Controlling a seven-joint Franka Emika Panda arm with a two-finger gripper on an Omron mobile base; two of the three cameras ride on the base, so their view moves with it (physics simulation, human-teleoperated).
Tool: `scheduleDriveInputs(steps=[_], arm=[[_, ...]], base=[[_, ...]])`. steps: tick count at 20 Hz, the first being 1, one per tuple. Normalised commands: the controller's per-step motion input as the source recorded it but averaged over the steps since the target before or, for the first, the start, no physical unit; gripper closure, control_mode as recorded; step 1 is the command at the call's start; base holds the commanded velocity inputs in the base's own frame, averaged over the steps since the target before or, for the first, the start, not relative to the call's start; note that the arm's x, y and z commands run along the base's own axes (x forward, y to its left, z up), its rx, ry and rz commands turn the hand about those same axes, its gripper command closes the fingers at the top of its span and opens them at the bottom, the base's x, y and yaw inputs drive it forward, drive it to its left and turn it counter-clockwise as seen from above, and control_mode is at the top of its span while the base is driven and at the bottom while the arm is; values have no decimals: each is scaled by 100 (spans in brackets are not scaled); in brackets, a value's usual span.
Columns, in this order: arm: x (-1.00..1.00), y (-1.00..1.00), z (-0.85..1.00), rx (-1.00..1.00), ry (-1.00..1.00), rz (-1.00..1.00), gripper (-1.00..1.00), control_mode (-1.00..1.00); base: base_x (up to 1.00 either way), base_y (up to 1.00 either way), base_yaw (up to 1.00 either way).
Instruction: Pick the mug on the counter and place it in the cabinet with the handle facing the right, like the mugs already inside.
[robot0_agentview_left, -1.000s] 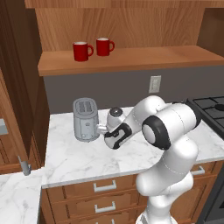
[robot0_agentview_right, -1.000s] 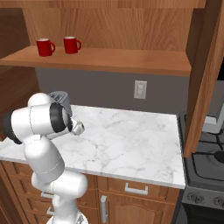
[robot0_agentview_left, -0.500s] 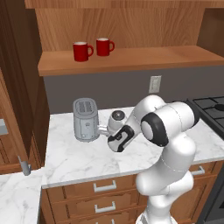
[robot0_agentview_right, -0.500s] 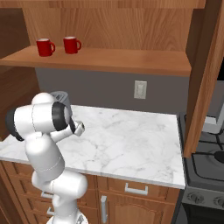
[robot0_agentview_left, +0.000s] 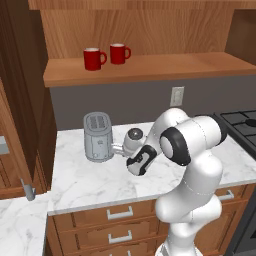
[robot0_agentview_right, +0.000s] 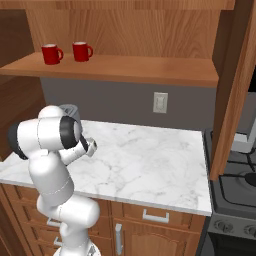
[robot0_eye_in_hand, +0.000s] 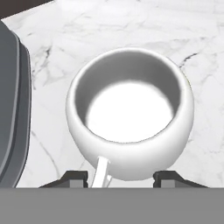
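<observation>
The cabinet (robot0_agentview_left: 145, 67) is the biggest thing before me, brown wood, with its thick shelf board high on the wall. On this shelf stand two red mugs (robot0_agentview_left: 105, 56) side by side, and their handles point to the right. The rest of the shelf, to the right of them, is bare wood, so I judge there is room for one more mug.

Below it is the counter (robot0_agentview_right: 150, 165), a white marble slab with grey veins. At the back of it stands a grey toaster (robot0_agentview_left: 97, 136), and in the view from my hand its dark side is at the left edge, just beside the mug.

The mug (robot0_eye_in_hand: 129, 114) is on the counter, near the toaster, upright, with its open mouth toward my hand camera. It is white and squat. Its handle (robot0_eye_in_hand: 101, 172) is a small white loop and it comes out at the bottom of the hand view, toward me.

My pincer (robot0_eye_in_hand: 123, 178) is spread: the two dark tips stand apart at the bottom of the hand view, one at each side of the lower part of the mug. I cannot tell if they touch it; I see no clamping yet.

I judge the task is only at its beginning. The mug is not gripped and not lifted. What is left: to close on it, to raise it to the shelf, to turn it so the handle points right, and to set it down beside the red ones
</observation>
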Motion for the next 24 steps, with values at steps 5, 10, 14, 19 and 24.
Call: scheduleDriveInputs(steps=[5,10,14,19,24], arm=[[1,0,-2,0,0,-3,100,-100],[0,0,0,0,0,0,100,-100],[-1,0,1,0,0,0,100,-100],[-7,0,6,0,0,0,100,-100],[-10,0,4,0,0,0,100,-100]], base=[[0,0,0],[0,0,0],[0,0,0],[0,0,0],[0,0,0]])
